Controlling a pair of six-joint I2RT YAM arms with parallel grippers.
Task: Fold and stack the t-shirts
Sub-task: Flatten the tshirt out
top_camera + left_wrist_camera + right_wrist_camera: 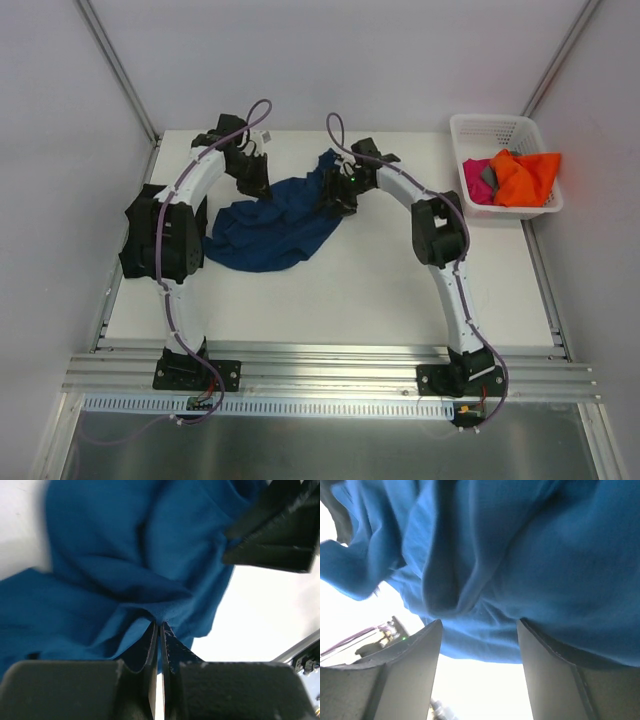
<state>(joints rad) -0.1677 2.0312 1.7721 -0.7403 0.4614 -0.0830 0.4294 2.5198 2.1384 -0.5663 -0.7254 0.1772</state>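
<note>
First, the left gripper (157, 628): its own wrist camera shows the two dark fingers pressed almost flat together, with a fold of the navy blue t-shirt (125, 555) nipped between their tips. Past those tips the shirt spreads in loose, crumpled folds, with bare white table (260, 615) to the right of them.

The right gripper (479, 625), seen from its own wrist, has its fingers wide apart. Blue cloth hangs just past the tips and across the gap, and nothing is clamped.

Only the overhead camera shows the whole layout. The shirt lies rumpled between the two grippers, with the left gripper at its far edge and the right gripper at its far right corner. Well off to the right of the right gripper sits a white lattice basket (478, 125). It holds an orange t-shirt (530, 175), a magenta t-shirt (472, 178) and a sliver of a grey t-shirt (488, 176).
</note>
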